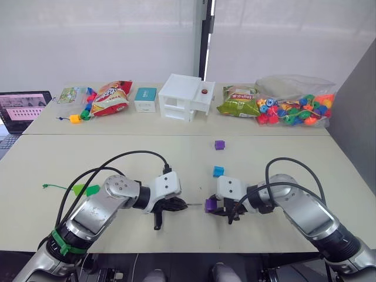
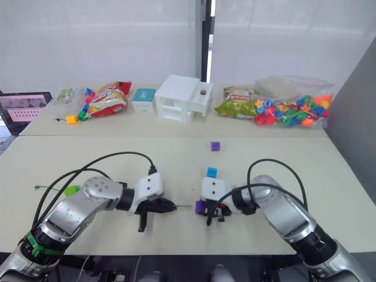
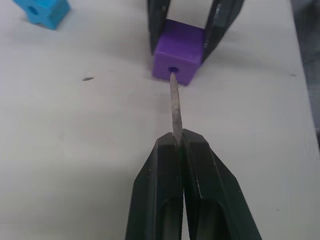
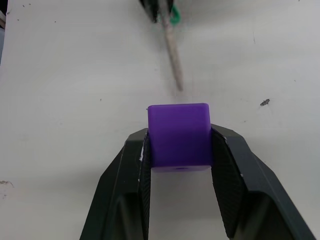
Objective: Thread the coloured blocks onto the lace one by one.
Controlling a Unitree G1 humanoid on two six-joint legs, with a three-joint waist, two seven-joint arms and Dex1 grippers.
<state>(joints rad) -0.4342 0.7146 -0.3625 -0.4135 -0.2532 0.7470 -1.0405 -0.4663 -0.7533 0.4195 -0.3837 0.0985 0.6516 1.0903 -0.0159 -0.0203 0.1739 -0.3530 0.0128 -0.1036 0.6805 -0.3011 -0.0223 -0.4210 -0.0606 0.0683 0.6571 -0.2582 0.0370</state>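
My right gripper (image 4: 179, 145) is shut on a purple cube (image 4: 179, 135) just above the near table, with the cube's hole facing my left gripper. Left of it, my left gripper (image 3: 181, 137) is shut on the lace's stiff pale tip (image 3: 175, 105), which points at the cube. The end of the tip sits just short of the hole (image 3: 173, 70). The green lace (image 1: 59, 187) trails away to the left across the table, with green pieces (image 1: 86, 190) on it. A loose blue block (image 1: 218, 171) and a second purple block (image 1: 220, 144) lie beyond the grippers.
Along the back table stand a clear bag of coloured blocks (image 1: 294, 108), a white box (image 1: 187, 97), a small teal box (image 1: 145, 98) and snack bags (image 1: 110, 97). A laptop (image 1: 23, 108) sits at the far left.
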